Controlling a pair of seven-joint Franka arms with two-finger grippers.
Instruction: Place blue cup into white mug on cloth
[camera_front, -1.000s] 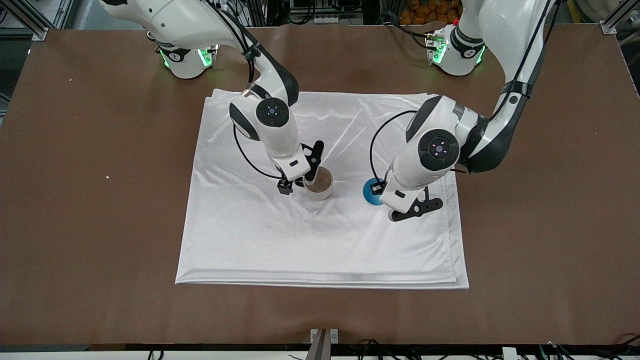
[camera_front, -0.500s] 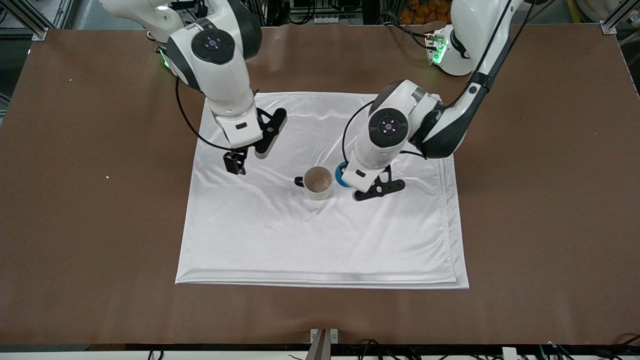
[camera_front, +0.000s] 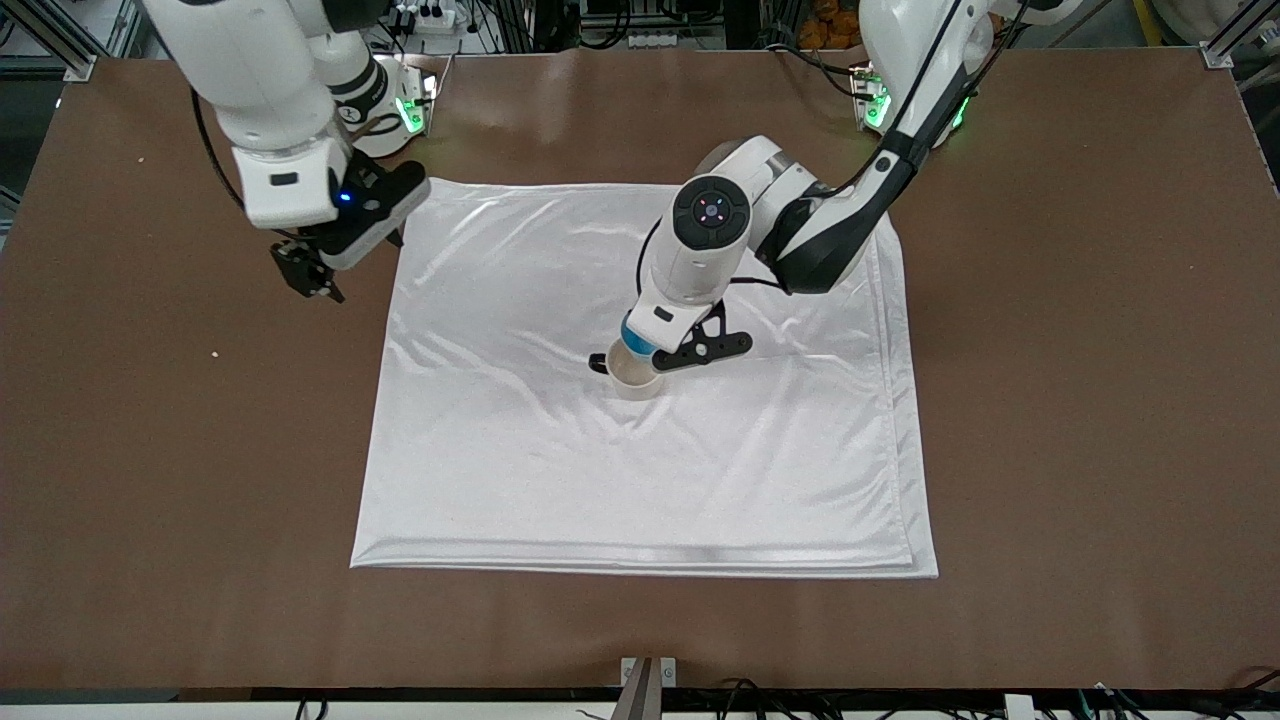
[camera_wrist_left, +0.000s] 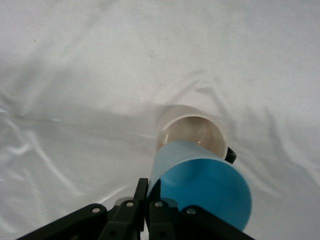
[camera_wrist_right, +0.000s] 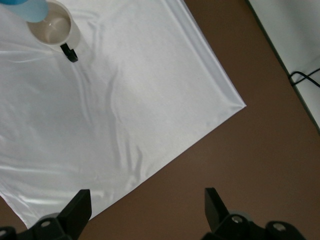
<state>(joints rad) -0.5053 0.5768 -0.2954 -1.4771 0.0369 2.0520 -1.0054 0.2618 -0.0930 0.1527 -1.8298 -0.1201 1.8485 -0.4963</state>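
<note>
Left gripper (camera_wrist_left: 147, 200) pinching the blue cup (camera_wrist_left: 200, 187) right over the white mug (camera_front: 634, 380) mid-cloth (camera_front: 500, 480), so best centred before lowering; right gripper (camera_wrist_right: 145, 207) gaping wide, rising just outside the cloth's edge.

Brown bench (camera_front: 1050, 420) with a matte surface, small pale speck (camera_front: 214, 354) lying on it toward the right arm's end, another tiny speck (camera_front: 141, 159) farther from the front camera, black cables (camera_front: 760, 690) along the nearest edge
</note>
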